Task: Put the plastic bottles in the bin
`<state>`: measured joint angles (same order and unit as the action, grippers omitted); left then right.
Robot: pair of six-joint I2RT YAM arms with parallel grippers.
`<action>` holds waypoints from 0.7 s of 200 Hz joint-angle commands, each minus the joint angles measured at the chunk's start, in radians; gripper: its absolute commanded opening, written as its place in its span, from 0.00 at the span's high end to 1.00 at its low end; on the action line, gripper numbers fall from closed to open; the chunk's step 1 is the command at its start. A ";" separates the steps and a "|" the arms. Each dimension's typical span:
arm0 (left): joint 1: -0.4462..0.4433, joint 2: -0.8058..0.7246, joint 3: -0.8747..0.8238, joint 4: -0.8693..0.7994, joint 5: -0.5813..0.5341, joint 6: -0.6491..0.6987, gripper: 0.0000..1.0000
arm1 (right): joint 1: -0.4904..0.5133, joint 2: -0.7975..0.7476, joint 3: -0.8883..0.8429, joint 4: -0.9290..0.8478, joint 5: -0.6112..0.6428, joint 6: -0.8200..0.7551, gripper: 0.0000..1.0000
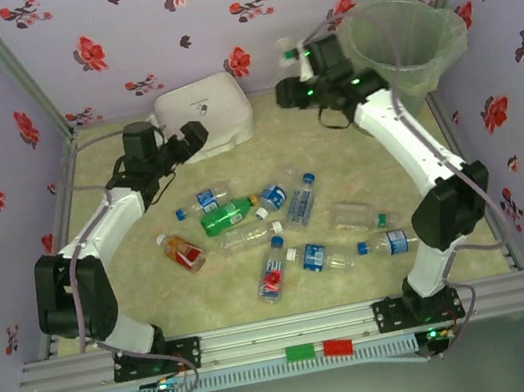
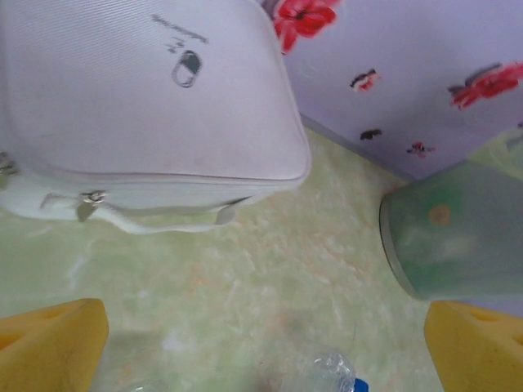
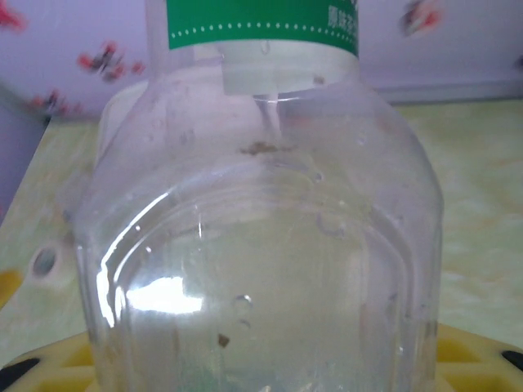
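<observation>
Right arm: extended toward the far right corner. The right gripper sits just left of the bin, level with its rim. Its fingers pinch a green-label bottle. In the right wrist view the clear body of this bottle stands between the yellow pads, label end away from the camera. The bottle is beside the bin, not over its opening.

Left arm: reached toward the far left. The left gripper is next to the white box. Its yellow fingers are spread wide and hold nothing. In the left wrist view the box lies ahead on the left and the base of the bin ahead on the right. A blue-cap bottle lies on the table between the fingers at the lower edge.

Loose bottles: about ten lie on their sides mid-table, between the two arms and well apart from the bin. They include a green one and a red-labelled one.
</observation>
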<state>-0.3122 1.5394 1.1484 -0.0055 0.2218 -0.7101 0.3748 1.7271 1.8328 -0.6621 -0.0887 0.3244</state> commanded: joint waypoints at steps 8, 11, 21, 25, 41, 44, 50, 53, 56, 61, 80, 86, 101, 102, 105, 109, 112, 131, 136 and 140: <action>-0.032 0.012 0.075 -0.132 -0.077 0.179 0.00 | -0.120 -0.028 0.097 -0.013 0.099 -0.005 0.54; -0.032 0.012 0.080 -0.138 -0.077 0.186 0.00 | -0.134 -0.026 0.106 -0.011 0.106 -0.002 0.54; -0.032 0.012 0.096 -0.164 -0.086 0.216 0.00 | -0.177 -0.022 0.136 0.008 0.124 0.008 0.54; -0.032 0.012 0.103 -0.174 -0.091 0.229 0.00 | -0.193 -0.019 0.148 0.019 0.130 0.014 0.54; -0.032 0.010 0.125 -0.213 -0.110 0.264 0.00 | -0.254 0.006 0.194 0.058 0.160 0.040 0.54; -0.031 0.009 0.127 -0.218 -0.113 0.268 0.00 | -0.261 0.013 0.203 0.061 0.166 0.045 0.54; -0.031 0.007 0.126 -0.222 -0.118 0.272 0.00 | -0.282 0.026 0.217 0.071 0.178 0.054 0.55; -0.031 0.005 0.126 -0.223 -0.119 0.273 0.00 | -0.290 0.031 0.222 0.078 0.187 0.058 0.55; -0.031 0.004 0.124 -0.223 -0.119 0.273 0.00 | -0.296 0.036 0.223 0.090 0.198 0.060 0.55; -0.030 0.004 0.120 -0.221 -0.118 0.271 0.00 | -0.304 0.044 0.217 0.117 0.225 0.063 0.55; -0.031 0.000 0.104 -0.219 -0.118 0.258 0.00 | -0.341 0.073 0.194 0.211 0.254 0.098 0.54; -0.030 0.000 0.100 -0.220 -0.118 0.252 0.00 | -0.349 0.086 0.197 0.226 0.263 0.106 0.54; -0.031 -0.004 0.090 -0.224 -0.118 0.251 0.00 | -0.372 0.123 0.221 0.240 0.282 0.114 0.55; -0.031 -0.005 0.089 -0.224 -0.117 0.252 0.00 | -0.373 0.125 0.222 0.239 0.282 0.114 0.55; -0.030 -0.007 0.087 -0.225 -0.117 0.253 0.00 | -0.377 0.134 0.231 0.238 0.283 0.116 0.55; -0.031 -0.009 0.083 -0.225 -0.118 0.255 0.00 | -0.381 0.144 0.239 0.237 0.283 0.117 0.55; -0.031 -0.009 0.081 -0.224 -0.118 0.258 0.00 | -0.384 0.152 0.245 0.237 0.285 0.117 0.54; -0.031 -0.013 0.073 -0.234 -0.122 0.271 0.00 | -0.405 0.208 0.287 0.207 0.282 0.133 0.53; -0.030 -0.012 0.073 -0.240 -0.122 0.274 0.00 | -0.410 0.222 0.297 0.197 0.277 0.139 0.53; -0.028 -0.012 0.074 -0.245 -0.122 0.278 0.00 | -0.413 0.232 0.302 0.189 0.273 0.144 0.52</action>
<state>-0.3470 1.5398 1.2373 -0.2150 0.1196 -0.4763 -0.0162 1.9079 2.0678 -0.4747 0.1593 0.4263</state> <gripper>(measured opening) 0.997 0.565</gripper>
